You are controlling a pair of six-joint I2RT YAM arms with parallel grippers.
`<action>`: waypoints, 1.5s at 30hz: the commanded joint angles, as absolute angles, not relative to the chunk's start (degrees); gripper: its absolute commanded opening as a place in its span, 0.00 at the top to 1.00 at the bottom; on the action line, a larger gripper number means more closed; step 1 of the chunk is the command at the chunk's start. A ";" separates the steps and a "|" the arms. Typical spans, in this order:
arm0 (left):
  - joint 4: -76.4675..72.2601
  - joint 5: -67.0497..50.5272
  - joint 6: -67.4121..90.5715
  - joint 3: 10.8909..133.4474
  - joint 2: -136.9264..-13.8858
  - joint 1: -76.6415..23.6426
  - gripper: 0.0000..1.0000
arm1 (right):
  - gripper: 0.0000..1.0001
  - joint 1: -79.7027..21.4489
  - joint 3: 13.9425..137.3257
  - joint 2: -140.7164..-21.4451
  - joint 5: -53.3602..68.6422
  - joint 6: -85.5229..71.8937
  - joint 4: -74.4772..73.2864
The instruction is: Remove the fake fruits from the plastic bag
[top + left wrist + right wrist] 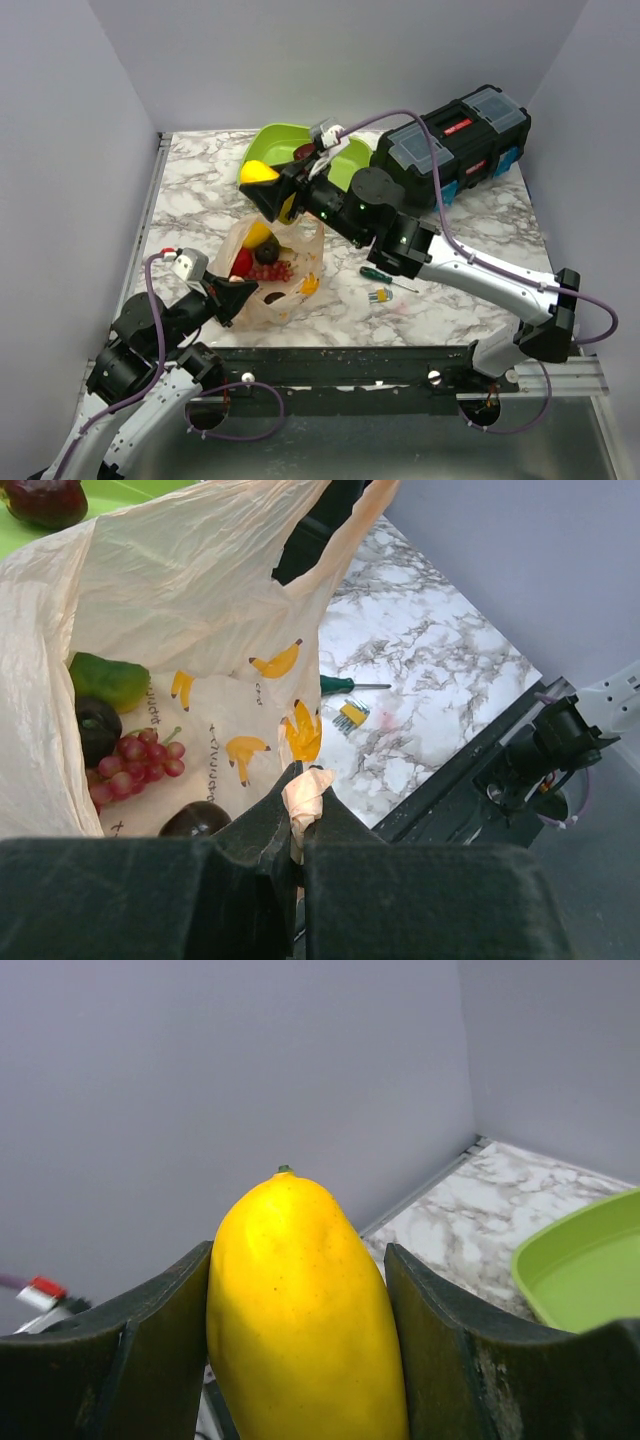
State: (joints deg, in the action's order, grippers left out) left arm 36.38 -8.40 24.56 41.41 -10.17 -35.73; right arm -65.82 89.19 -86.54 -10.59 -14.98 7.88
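Observation:
The pale-orange plastic bag (285, 300) lies open on the marble table, near the left arm. Inside it I see a yellow fruit (257, 235), a red one (241, 262), a dark purple one (267, 252) and a grape bunch (272, 271). My left gripper (235, 298) is shut on a bunched edge of the bag (305, 792). The left wrist view shows the grapes (135, 765) and dark fruits (97, 725) inside. My right gripper (265, 188) is shut on a long yellow fruit (300, 1310), held in the air between the bag and the tray's left end.
A lime-green tray (285, 138) at the back holds a dark red fruit (305, 152). A black toolbox (455, 140) stands at the back right. A green-handled screwdriver (385, 275) and a small yellow-blue part (380, 295) lie right of the bag.

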 commanded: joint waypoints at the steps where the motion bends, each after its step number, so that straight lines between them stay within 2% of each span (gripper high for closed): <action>1: 37.44 -6.78 24.87 41.75 -8.98 -35.49 1.00 | 0.96 -59.69 93.57 -90.54 -16.22 -16.48 4.92; 7: 37.99 -4.82 25.07 42.02 -8.63 -35.42 1.00 | 0.97 -45.52 97.29 -96.00 -15.01 -24.92 -1.37; 11: 37.97 -4.06 25.31 41.84 -8.12 -34.90 1.00 | 0.97 -42.79 96.76 -101.20 -27.55 -20.92 0.90; 19: 37.97 -5.18 25.22 41.97 -9.62 -34.80 1.00 | 0.97 -39.81 105.92 -120.60 -41.51 -19.70 -2.37; 25: 40.12 -7.17 25.36 43.60 -12.05 -34.89 1.00 | 0.97 -37.48 115.79 -133.84 -40.64 -22.29 -6.59; 30: 46.72 -11.44 23.47 48.70 -19.18 -34.87 1.00 | 0.96 -35.76 120.32 -140.33 -39.30 -21.93 -7.69; 33: 45.95 -12.72 24.69 46.80 -18.59 -34.93 1.00 | 0.90 -35.05 124.30 -143.34 -39.09 -22.22 -9.41; 45: 44.05 -11.54 24.96 44.66 -15.99 -34.98 1.00 | 0.83 -34.23 132.14 -150.96 -40.53 -18.00 -10.42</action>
